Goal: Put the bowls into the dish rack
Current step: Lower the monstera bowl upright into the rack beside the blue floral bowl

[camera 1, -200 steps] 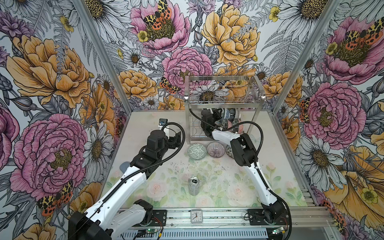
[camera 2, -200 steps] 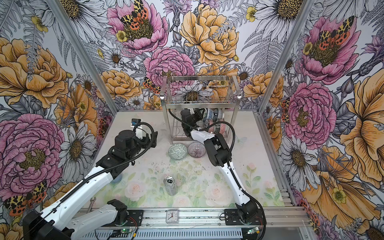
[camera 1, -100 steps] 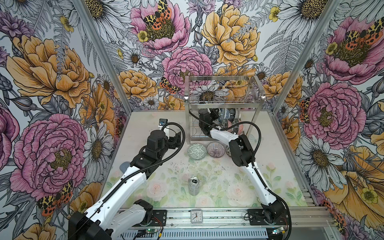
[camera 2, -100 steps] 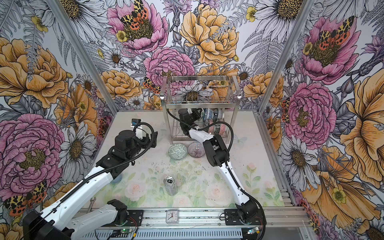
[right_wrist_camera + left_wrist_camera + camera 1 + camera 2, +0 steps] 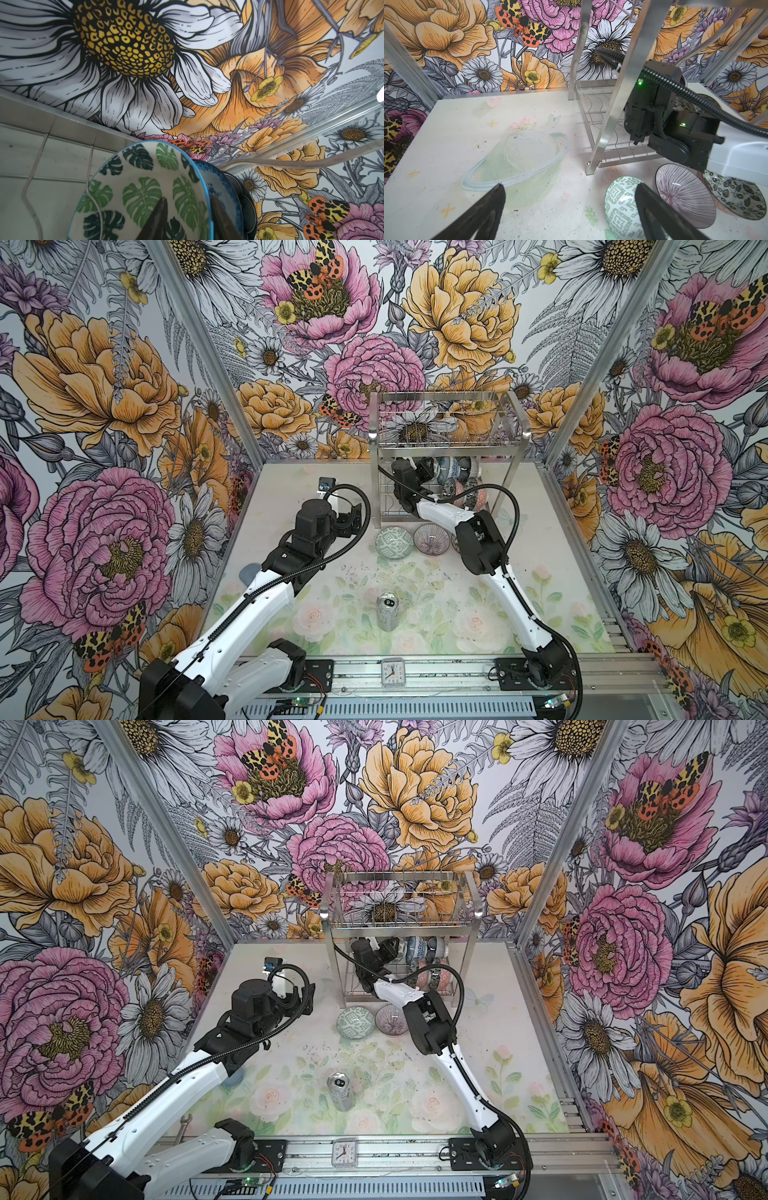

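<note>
The dish rack [image 5: 449, 439] [image 5: 399, 919] stands at the back of the table, with several bowls [image 5: 455, 472] on edge in its lower tier. My right gripper [image 5: 188, 205] [image 5: 428, 470] reaches into that tier. It is open and straddles the rim of a green-leaf bowl [image 5: 141, 187], one finger inside and one outside. A blue bowl [image 5: 216, 187] leans just behind. My left gripper [image 5: 569, 191] hovers open over the table beside a green-patterned bowl [image 5: 620, 207] [image 5: 394, 543]. A purple-lined bowl [image 5: 683, 197] [image 5: 432, 539] and a black-and-white bowl [image 5: 735, 195] lie next to it.
A silver drink can [image 5: 387, 610] stands in the middle of the table's front half. A small clock [image 5: 392, 672] sits on the front rail. The rack's steel leg [image 5: 610, 116] rises close to my left gripper. Flowered walls close in three sides.
My right gripper's jaws have parted from the leaf bowl's rim, and the bowl stands in the rack's lower tier. The right arm has shifted slightly left. The left arm has not moved.
</note>
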Tool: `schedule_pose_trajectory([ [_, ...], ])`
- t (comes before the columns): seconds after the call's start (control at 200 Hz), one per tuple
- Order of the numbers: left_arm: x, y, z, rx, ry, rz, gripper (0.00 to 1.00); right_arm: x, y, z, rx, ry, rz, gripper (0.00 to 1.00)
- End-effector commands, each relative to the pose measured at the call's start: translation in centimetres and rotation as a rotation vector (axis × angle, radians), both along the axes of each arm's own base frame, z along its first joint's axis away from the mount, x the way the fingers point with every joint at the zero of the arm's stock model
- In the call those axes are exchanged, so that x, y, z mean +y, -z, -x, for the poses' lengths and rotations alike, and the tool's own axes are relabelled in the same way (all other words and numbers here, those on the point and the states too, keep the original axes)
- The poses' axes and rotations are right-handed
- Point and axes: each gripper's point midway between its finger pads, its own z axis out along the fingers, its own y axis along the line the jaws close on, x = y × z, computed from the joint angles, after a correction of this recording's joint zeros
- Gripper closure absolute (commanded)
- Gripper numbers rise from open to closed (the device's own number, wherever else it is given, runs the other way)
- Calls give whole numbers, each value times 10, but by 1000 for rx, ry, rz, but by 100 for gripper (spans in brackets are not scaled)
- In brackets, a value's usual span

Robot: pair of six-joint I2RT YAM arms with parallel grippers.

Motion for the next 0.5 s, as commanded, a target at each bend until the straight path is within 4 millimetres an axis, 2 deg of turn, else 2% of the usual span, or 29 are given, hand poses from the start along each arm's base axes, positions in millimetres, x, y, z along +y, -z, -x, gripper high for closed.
schedule_pose_trajectory([
  [0.0,-1,0,2,4,6,31,1,5,-31,9,-33,-34,-62,53],
  [0.105,-7,0,4,15,39,52,1,5,-42,22,-26,-74,-101,33],
  [0.225,-12,1,5,43,65,73,1,10,-45,40,30,-141,-144,18],
  [0.315,-15,3,6,57,72,86,1,11,-45,56,54,-181,-160,11],
  [0.495,-14,10,8,78,71,93,1,10,-46,83,99,-240,-175,3],
])
